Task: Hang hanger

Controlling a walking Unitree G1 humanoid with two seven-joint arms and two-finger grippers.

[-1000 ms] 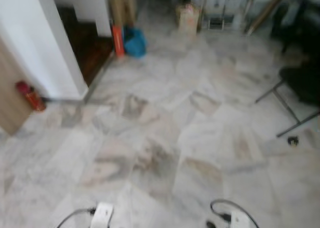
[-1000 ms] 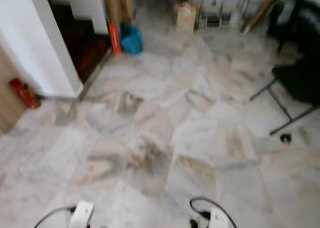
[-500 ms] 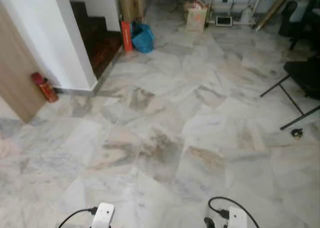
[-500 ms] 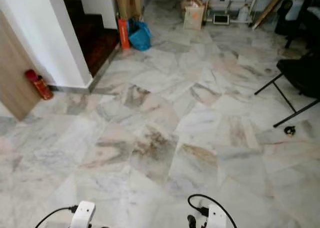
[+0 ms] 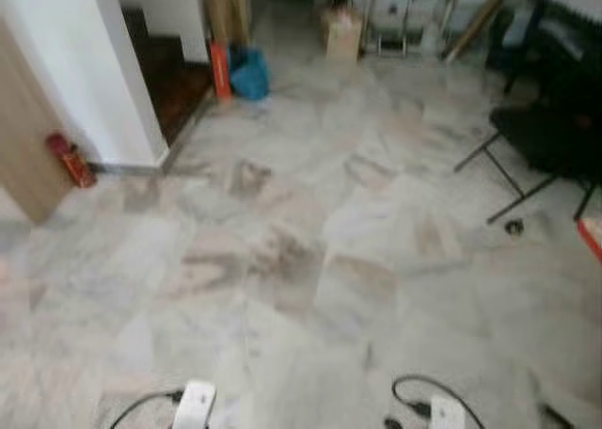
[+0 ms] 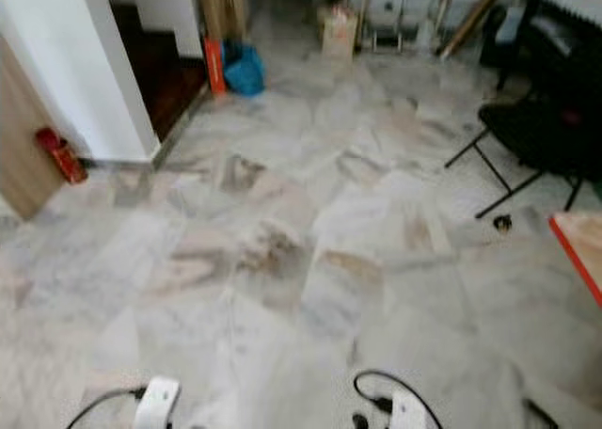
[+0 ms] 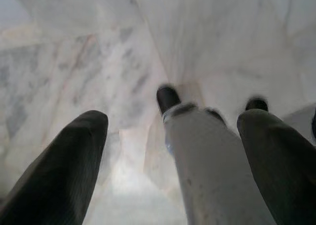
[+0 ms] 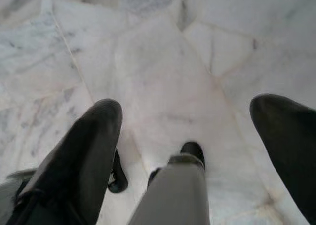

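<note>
the robot stands on a marble floor point(image 5: 282, 260) in an open room, and the head views are soft with blur, which fits a body on the move rather than one settled to work; the left gripper point(image 7: 173, 131) hangs low with its two black fingers point(image 7: 64, 166) spread wide and nothing between them but floor and the robot's own leg and foot below; the right gripper point(image 8: 187, 136) hangs the same way, fingers point(image 8: 84, 156) wide apart and holding nothing; i judge both arms are carried down at the sides because there is nothing within reach to act on; as for the hanger, no hanger can be made out anywhere in these pictures, nor any rail or hook to hang it on, so the step in hand looks like searching or walking toward it; a white wall corner point(image 5: 113, 71) stands on the left with a red fire extinguisher point(image 5: 71, 159) at its foot beside a wooden panel point(image 5: 23, 147); farther off a blue bag point(image 5: 249, 74) and a cardboard box point(image 5: 342, 34) sit near dark stairs point(image 5: 179, 81); a black folding chair point(image 5: 541, 142) stands on the right, a leg to steer clear of.
</note>
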